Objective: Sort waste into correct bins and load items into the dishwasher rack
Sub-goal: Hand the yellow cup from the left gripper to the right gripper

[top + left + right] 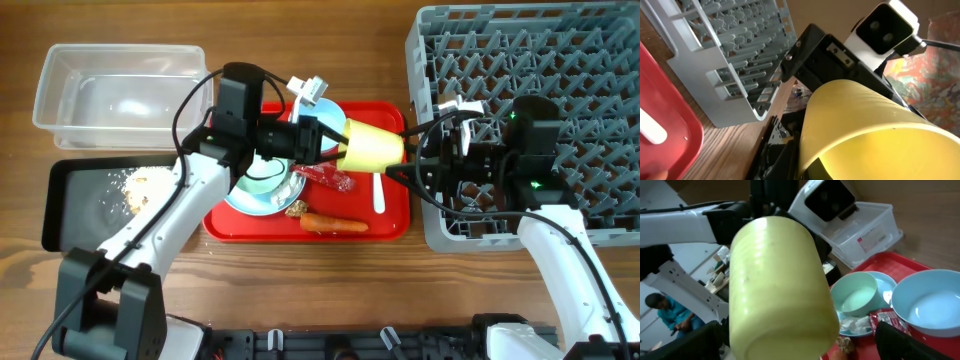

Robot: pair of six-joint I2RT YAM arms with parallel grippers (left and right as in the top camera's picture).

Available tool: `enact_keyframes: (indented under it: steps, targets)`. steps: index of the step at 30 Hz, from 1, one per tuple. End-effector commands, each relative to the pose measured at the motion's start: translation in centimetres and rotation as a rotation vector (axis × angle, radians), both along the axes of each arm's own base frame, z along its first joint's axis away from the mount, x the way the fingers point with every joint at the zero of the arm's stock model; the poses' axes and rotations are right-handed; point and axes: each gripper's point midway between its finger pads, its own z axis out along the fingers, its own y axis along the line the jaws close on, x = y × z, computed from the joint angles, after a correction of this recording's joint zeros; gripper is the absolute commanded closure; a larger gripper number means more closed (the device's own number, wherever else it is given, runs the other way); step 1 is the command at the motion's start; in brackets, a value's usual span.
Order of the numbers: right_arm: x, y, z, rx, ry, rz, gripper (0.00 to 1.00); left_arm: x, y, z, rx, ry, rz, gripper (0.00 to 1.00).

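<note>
L end effector holds yellow cup.

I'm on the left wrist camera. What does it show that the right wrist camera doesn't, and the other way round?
Only the left wrist view shows the rack and one end of the spoon. Only the right wrist view shows the tub, the green bowl, the blue bowl, the plate, the wrapper and the tissue. Both show the cup, large and close, and part of the red tray.
</note>
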Motion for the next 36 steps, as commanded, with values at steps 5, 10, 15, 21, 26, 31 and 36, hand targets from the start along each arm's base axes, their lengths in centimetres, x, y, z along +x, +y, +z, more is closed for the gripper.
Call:
enact_keyframes:
  steps: [5, 10, 15, 21, 26, 31, 36]
  targets:
    - [-0.8, 0.3, 1.9, 0.064, 0.05, 0.077, 0.08, -0.5, -0.8, 0.3, 0.007, -0.014, -0.009, 0.96]
    - [-1.1, 1.0, 1.8, 0.064, 0.073, 0.095, 0.1, 0.0, -0.8, 0.1, 0.023, -0.011, 0.019, 0.96]
    - [-1.2, 1.8, 1.6, 0.048, 0.075, 0.095, 0.11, 0.6, -1.0, 0.8, 0.002, -0.03, 0.036, 0.96]
    - [-0.5, 1.7, 1.3, 0.032, 0.071, 0.057, 0.19, 0.7, -1.0, 0.7, 0.007, -0.024, 0.042, 0.96]
    - [-0.1, 1.7, 1.5, 0.027, 0.036, 0.043, 0.2, 0.7, -1.0, 0.7, 0.008, -0.021, 0.042, 0.96]
    - [0.0, 1.7, 1.9, 0.032, 0.019, 0.042, 0.2, 0.7, -1.0, 0.7, 0.008, -0.021, 0.042, 0.96]
    - [0.1, 1.7, 2.0, 0.033, 0.016, 0.042, 0.3, 0.7, -1.0, 0.7, 0.008, -0.022, 0.042, 0.96]
